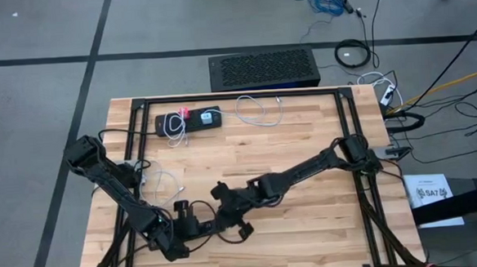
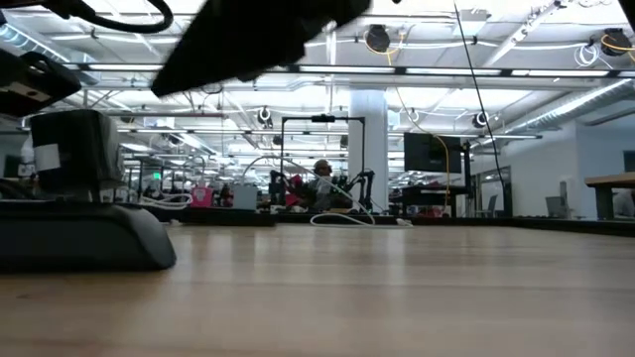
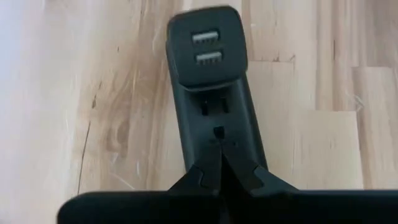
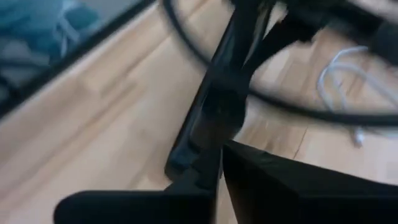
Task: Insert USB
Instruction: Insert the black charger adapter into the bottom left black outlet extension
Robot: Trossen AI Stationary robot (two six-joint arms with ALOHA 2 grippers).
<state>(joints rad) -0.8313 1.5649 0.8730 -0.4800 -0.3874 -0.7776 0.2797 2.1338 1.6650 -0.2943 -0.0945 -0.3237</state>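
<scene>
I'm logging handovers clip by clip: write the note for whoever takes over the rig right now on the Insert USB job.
Left gripper: shut, holding nothing visible, above the dark two-port USB charger, which sits at the table's near edge, ports facing up and both empty.
Right gripper: shut, beside the left gripper at the near edge; the pictures do not show that it holds anything.
White cables: one loose at the far side, one by the black power strip, one near the left arm.
Done: nothing yet.
Left: get a USB plug and insert it into a port.
</scene>
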